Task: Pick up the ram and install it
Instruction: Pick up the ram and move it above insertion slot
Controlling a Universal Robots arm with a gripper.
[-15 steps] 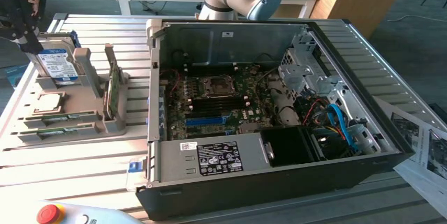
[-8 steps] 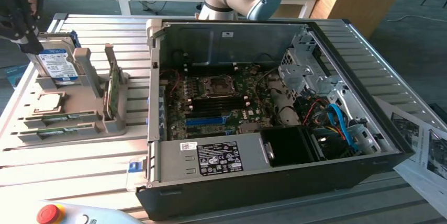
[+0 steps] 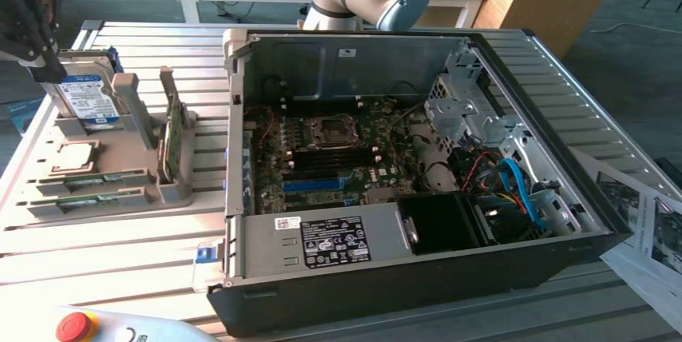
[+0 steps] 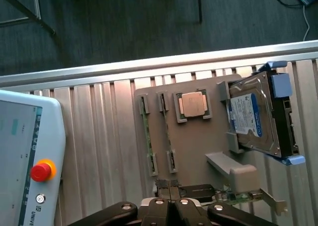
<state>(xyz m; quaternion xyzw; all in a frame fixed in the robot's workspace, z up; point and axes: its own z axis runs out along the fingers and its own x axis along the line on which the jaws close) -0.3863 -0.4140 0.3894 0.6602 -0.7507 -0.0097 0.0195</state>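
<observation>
Black two-finger gripper [image 4: 169, 186], shut and empty, hangs at the edge of the grey plastic holder tray [image 4: 198, 141]; the thin green ram stick [image 4: 145, 136] seemingly runs lengthwise away from it, in the tray's slot

Cut off at the view's edge: black metal gripper [image 4: 170, 186] over one end of the grey moulded plastic tray [image 4: 194, 146]; white red-buttoned pendant [image 4: 30, 156] beside it. Edge-on in a tray slot, markings too small to read: thin green ram stick [image 4: 146, 131].

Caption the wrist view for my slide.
Shut hand by the tray carrying ram, CPU and hard drive.
</observation>
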